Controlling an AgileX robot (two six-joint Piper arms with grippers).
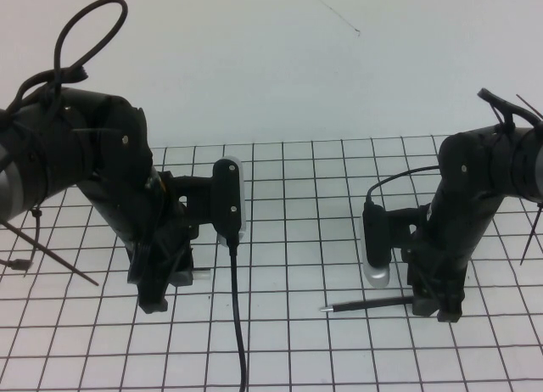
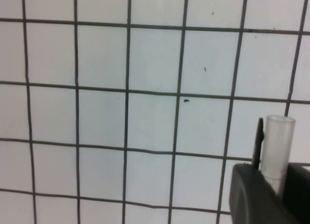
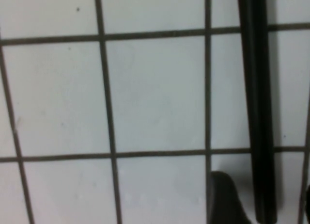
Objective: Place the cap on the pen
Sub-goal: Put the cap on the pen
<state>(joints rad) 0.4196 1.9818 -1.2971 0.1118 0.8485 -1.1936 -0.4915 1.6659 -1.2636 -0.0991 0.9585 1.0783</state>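
Observation:
The pen [image 1: 369, 305] is a thin black stick lying flat on the grid mat, its silvery tip [image 1: 324, 309] pointing toward the middle of the table. My right gripper [image 1: 437, 305] stands down over the pen's back end, open. In the right wrist view the black shaft [image 3: 256, 107] runs between the fingers, with a gap to the dark finger [image 3: 223, 200] beside it. My left gripper [image 1: 161, 288] hovers over the mat at the left, shut on the cap [image 2: 278, 141], a clear tube with a black clip. The cap [image 1: 202, 273] pokes out toward the right.
A black cable [image 1: 238, 324] hangs from the left wrist camera [image 1: 229, 197] down to the front edge. The white mat with dark grid lines [image 1: 288, 239] covers the table, and a plain white wall rises behind it. About three squares separate the cap and the pen tip.

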